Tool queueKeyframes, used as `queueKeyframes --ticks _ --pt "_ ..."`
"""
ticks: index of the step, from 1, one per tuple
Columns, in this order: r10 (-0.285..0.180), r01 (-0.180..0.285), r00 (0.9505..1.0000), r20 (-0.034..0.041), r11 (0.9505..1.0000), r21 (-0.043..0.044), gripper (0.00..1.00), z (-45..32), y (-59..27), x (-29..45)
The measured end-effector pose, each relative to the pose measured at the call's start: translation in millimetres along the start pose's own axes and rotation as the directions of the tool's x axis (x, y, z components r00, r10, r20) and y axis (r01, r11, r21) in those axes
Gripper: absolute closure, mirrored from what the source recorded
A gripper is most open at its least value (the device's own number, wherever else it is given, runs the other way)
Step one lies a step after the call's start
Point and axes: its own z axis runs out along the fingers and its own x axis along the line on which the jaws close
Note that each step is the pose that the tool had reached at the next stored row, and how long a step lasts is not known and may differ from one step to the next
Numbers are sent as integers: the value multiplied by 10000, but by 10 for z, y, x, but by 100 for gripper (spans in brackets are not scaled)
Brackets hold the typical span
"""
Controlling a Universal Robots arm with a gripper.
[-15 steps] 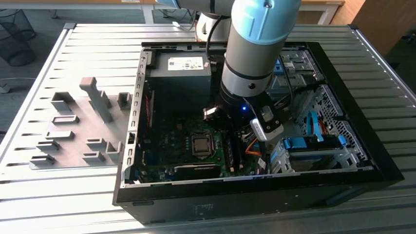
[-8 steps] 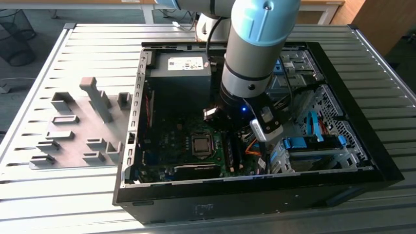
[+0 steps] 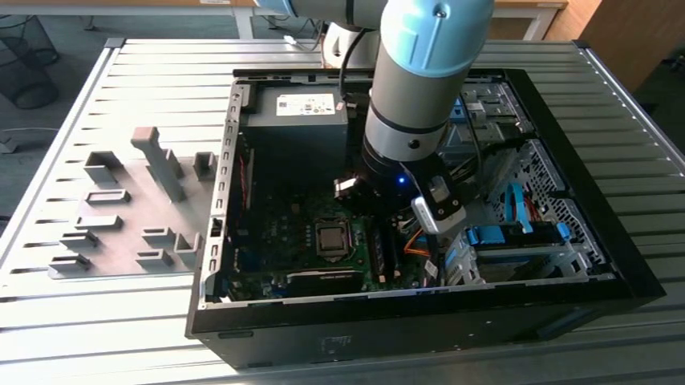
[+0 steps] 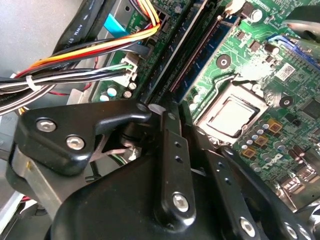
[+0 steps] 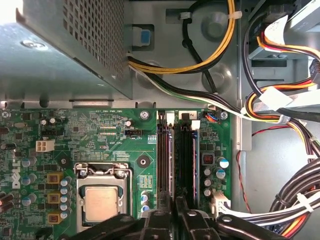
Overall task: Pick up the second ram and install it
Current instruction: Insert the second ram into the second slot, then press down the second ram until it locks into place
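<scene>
The second ram (image 5: 172, 160) shows edge-on as a thin pale strip standing in a long motherboard slot beside the CPU socket (image 5: 100, 200). In the second wrist view the same ram (image 4: 181, 56) runs away from the fingertips along the slots. My gripper (image 5: 175, 214) is low over the middle of that slot, its black fingers (image 4: 169, 150) drawn together on the stick's edge. In the exterior view the arm (image 3: 418, 120) reaches down into the open computer case (image 3: 428, 313), its wrist over the slots to the exterior view's right of the CPU socket (image 3: 332, 239).
Bundled coloured cables (image 5: 280, 115) crowd the side of the slots away from the socket. The grey power supply (image 3: 294, 120) fills the case's far corner, and drive bays with blue clips (image 3: 514, 237) sit on the exterior view's right. Grey fixture blocks (image 3: 118, 216) stand on the slatted table outside the case.
</scene>
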Motion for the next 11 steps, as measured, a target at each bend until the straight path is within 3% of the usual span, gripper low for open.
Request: queueKeyframes --ticks 1,5,11 --pt "0 0 10000 0 10000 0 79 1 0 0" --pt "0 0 10000 0 10000 0 79 -18 0 1" --pt "0 0 10000 0 10000 0 79 -213 5 6"
